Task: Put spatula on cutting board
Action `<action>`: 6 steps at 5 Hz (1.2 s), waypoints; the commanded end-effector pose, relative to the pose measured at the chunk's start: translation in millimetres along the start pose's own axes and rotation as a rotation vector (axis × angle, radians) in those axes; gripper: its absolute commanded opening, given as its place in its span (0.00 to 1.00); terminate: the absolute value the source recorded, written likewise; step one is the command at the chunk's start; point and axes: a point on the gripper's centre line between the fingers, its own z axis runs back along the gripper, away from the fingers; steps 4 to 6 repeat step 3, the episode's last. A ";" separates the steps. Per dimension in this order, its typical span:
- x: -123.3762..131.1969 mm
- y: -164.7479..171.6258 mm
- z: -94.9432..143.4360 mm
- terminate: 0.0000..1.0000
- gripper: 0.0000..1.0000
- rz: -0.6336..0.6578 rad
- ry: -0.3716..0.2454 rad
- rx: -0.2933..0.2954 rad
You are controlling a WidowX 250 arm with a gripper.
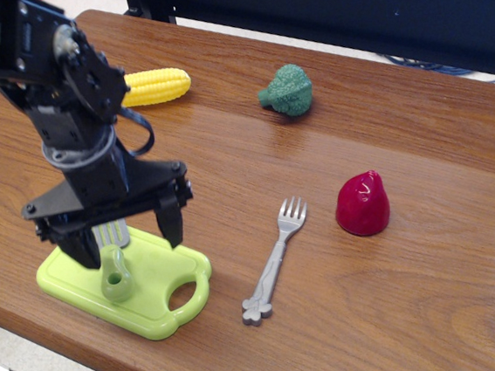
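The spatula [114, 274] lies on the lime-green cutting board [157, 295] at the table's front left. Its chunky green handle with a hole points toward the front, and its grey slotted blade [112, 236] reaches back under the gripper. My gripper [128, 241] hangs just above the board with its two black fingers [170, 217] spread wide, one on each side of the spatula. The fingers hold nothing. The board's oval handle hole is at its front right corner.
A grey toy fork [276, 259] lies right of the board. A red strawberry-like toy [361, 202] sits further right. A green broccoli [287, 89] and a yellow corn cob [155, 86] lie at the back. The table's front edge runs just below the board.
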 end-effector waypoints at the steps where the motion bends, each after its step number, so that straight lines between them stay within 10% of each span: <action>1: 8.3 -8.2 26.9 0.00 1.00 -0.021 -0.064 -0.043; 2: 8.3 -8.2 26.9 0.00 1.00 -0.021 -0.064 -0.043; 3: 8.3 -8.2 26.9 1.00 1.00 -0.021 -0.064 -0.043; 6: 8.3 -8.2 26.9 1.00 1.00 -0.021 -0.064 -0.043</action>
